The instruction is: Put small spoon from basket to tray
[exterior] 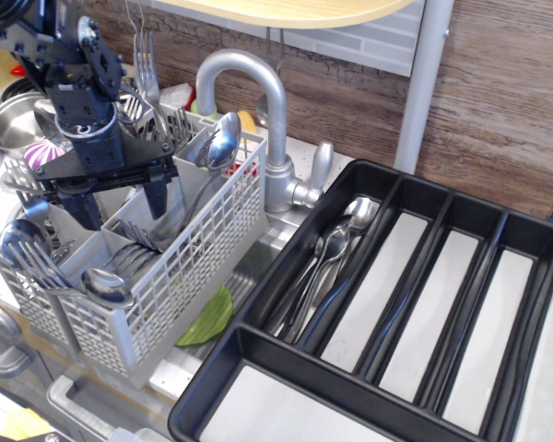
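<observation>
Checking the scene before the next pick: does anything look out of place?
One thing: a green leaf-shaped item lies wedged under the basket, by the tray corner. The open end effector hangs over the basket.
</observation>
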Controlling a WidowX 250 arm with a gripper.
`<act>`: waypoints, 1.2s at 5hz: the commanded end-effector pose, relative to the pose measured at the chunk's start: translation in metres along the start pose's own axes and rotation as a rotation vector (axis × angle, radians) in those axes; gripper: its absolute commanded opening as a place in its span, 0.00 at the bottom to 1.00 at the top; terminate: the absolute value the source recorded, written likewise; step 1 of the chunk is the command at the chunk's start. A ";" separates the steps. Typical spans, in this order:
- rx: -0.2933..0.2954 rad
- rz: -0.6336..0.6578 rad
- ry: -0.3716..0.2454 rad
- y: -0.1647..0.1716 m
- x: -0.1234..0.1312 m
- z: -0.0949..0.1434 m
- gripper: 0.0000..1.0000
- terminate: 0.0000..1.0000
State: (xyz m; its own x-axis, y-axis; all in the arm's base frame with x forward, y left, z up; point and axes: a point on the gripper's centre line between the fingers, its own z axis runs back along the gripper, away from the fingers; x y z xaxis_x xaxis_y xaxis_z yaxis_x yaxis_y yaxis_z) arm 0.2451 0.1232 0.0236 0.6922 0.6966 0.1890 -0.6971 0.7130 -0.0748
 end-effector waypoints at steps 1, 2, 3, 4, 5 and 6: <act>-0.026 0.015 -0.009 0.004 0.005 -0.002 1.00 0.00; -0.044 0.012 -0.008 0.004 0.006 -0.003 1.00 0.00; -0.045 0.013 -0.020 0.002 0.008 -0.011 0.00 0.00; -0.055 0.000 -0.012 -0.001 0.009 -0.017 0.00 0.00; -0.069 -0.012 0.002 -0.001 0.011 -0.020 0.00 0.00; -0.058 -0.024 -0.007 -0.002 0.013 -0.012 0.00 0.00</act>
State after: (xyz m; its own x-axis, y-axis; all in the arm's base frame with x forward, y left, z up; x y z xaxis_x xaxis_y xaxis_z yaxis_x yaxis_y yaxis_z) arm 0.2527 0.1318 0.0046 0.7385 0.6617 0.1293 -0.6522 0.7498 -0.1116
